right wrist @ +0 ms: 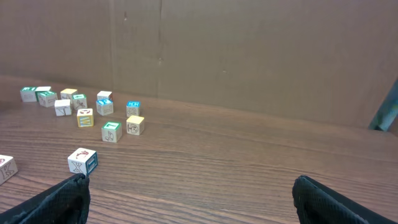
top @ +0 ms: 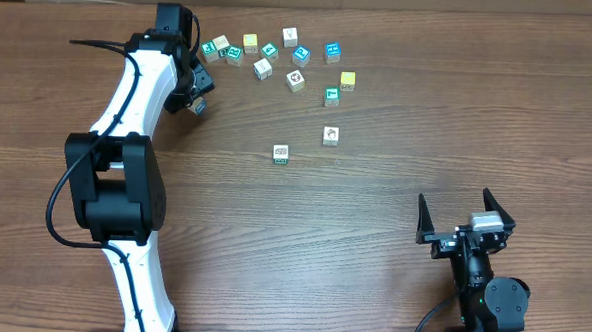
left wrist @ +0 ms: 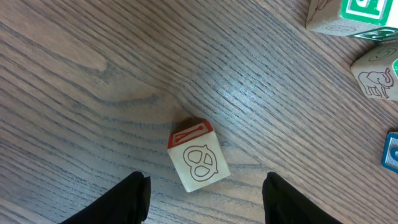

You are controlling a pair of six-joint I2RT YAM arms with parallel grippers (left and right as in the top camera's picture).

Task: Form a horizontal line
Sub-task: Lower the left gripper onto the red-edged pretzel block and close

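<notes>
A white cube with a pretzel drawing and a red side [left wrist: 198, 163] lies tilted on the wood between the fingers of my left gripper [left wrist: 206, 186]. The jaws stand apart, with a gap on each side of the cube. From overhead, the left gripper [top: 196, 100] is at the far left, just left of the scattered cubes [top: 271, 55]. A white cube with a green side [top: 282, 153] and another white cube [top: 330, 135] lie apart nearer the middle. No horizontal line of cubes is in view. My right gripper [top: 455, 198] [right wrist: 189, 182] is open and holds nothing.
An elephant cube [left wrist: 376, 74], a green-lettered cube [left wrist: 348, 15] and a blue cube [left wrist: 390, 152] lie to the right of the left gripper. A cube with a teal side [right wrist: 83, 160] sits ahead and left of the right gripper. A brown wall [right wrist: 249, 50] backs the table.
</notes>
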